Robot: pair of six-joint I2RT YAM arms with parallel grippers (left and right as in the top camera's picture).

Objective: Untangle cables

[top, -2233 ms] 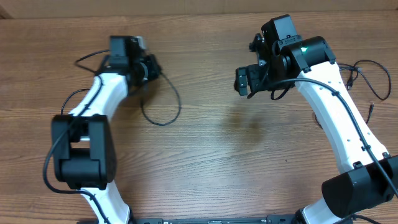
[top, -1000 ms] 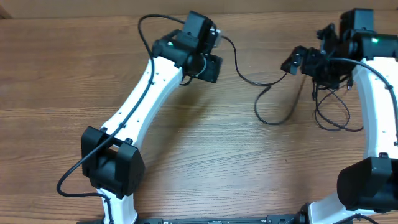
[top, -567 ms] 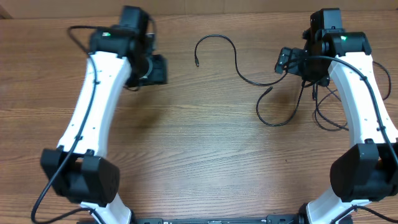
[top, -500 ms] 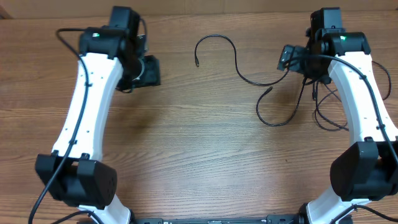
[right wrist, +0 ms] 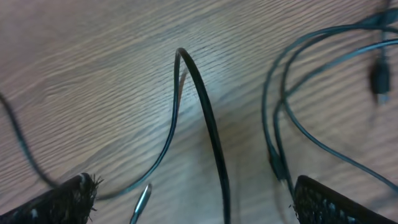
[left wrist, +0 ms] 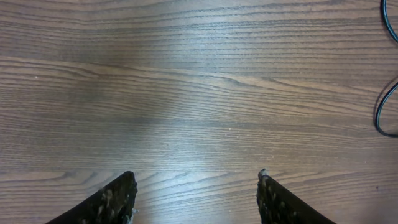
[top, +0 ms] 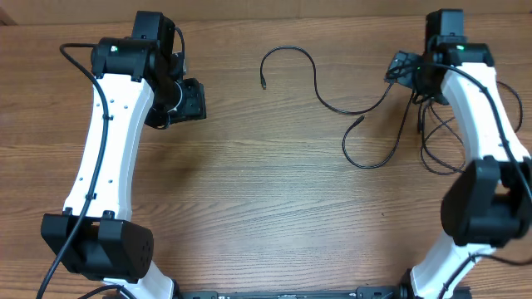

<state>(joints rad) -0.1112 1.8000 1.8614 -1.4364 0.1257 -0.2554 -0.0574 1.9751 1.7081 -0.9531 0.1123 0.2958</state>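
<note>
Several thin black cables lie on the wooden table. One cable (top: 293, 51) arcs from a plug end at the top middle down and right toward my right gripper (top: 402, 68). A second cable (top: 366, 164) loops below it, and more loops (top: 440, 154) are bunched under the right arm. In the right wrist view my right gripper (right wrist: 193, 182) is open, with a raised bend of cable (right wrist: 205, 112) running between its fingers and thinner strands (right wrist: 277, 124) beside it. My left gripper (top: 184, 101) is far left of the cables. It stands open (left wrist: 196, 177) over bare wood.
The right edge of the left wrist view shows a short curve of cable (left wrist: 380, 112). The table's far edge runs along the top of the overhead view, just behind both grippers.
My left gripper let go of the cable end at the top middle and swung back to the left. My right gripper shifted well to the right and lower, still over the cable.
</note>
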